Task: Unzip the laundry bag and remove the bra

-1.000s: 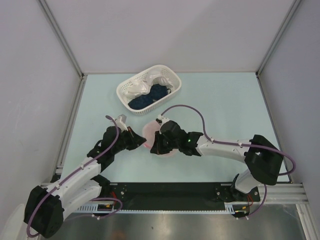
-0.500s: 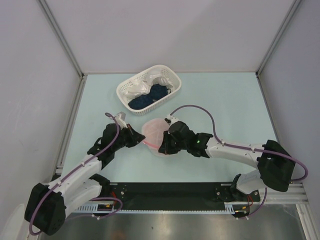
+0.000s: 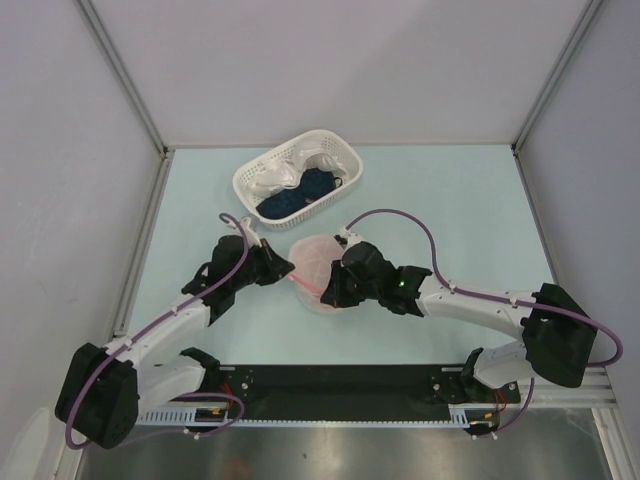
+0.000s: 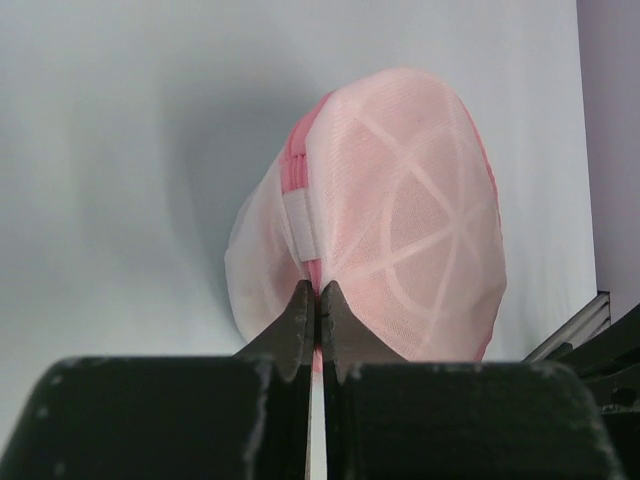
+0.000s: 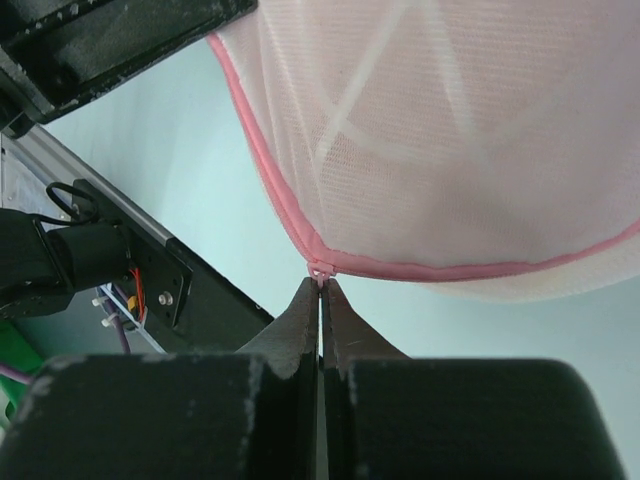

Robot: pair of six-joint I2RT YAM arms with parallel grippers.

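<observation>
I have the small round domed laundry bag of translucent white mesh with pink zip edging (image 3: 310,262) near the middle of the pale blue-green counter (image 3: 460,210). It sits somewhat toward the near edge and a little left of centre, caught between my two arms.

The left fingers (image 4: 316,298) are pressed together on the pink edging at the bag's left seam, just below a short white fabric tab (image 4: 299,225). The right fingers (image 5: 320,290) are pressed together too, pinching a tiny pink zip pull (image 5: 319,270) on the edging at the bag's near side.

In the left wrist view the two halves lie together at the seam. The mesh shows a pink tint, but I cannot make out the bra as a separate thing through it.

From above, the right wrist covers the bag's right side and the left wrist crowds its left rim. A purple-grey cable (image 3: 392,214) arches over the counter just right of the bag.

Toward the far edge, left of centre, stands a white lattice plastic basket (image 3: 347,158), apart from the bag. It holds a crumpled white cloth (image 3: 278,176) and a dark blue cloth (image 3: 300,196).
</observation>
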